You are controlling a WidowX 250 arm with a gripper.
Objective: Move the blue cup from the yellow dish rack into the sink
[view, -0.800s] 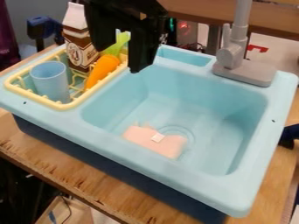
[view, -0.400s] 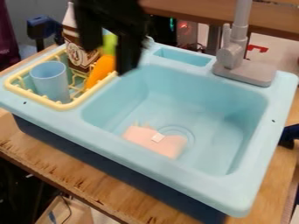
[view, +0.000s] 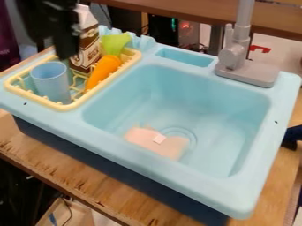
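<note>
The sink [view: 180, 174] is pale blue, the rack [view: 65, 107] yellow, the cup [view: 52, 84] light blue; the carrot [view: 103, 70] is orange with a green top [view: 114, 43], the faucet [view: 236, 57] grey.

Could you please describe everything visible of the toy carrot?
The toy carrot has an orange body, plastic-looking, with a flared green top. It lies slanted in the yellow dish rack, green end toward the back, beside the brown and white carton. It seems to rest on the rack; contact with the carton is unclear.

Sink [view: 147, 164] open above; carton [view: 89, 49] seemingly not in the way.
</note>
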